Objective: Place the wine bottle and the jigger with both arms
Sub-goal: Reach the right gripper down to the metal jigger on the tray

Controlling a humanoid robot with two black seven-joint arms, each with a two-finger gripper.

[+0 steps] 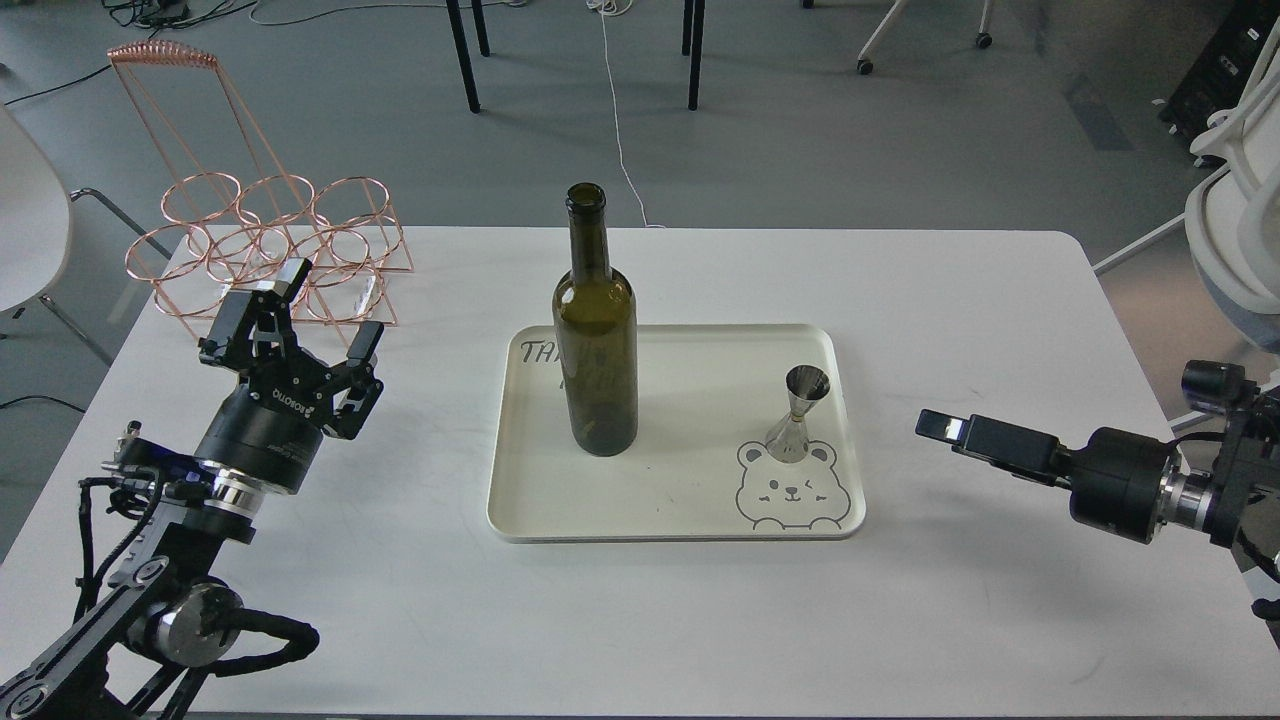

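The dark olive-green wine bottle (595,360) stands upright on the left part of a cream tray (680,531). The steel jigger (798,412) stands upright on the tray's right part, just above a bear drawing. My left gripper (298,312) is open and empty, above the table well left of the tray. My right gripper (945,428) points left, low over the table, to the right of the tray and level with the jigger. It is seen edge-on, so its fingers cannot be told apart. It holds nothing.
A copper wire bottle rack (262,250) stands at the table's back left, just behind my left gripper. A white chair (1235,240) is off the table's right edge. The white table (640,630) carries the tray at its middle.
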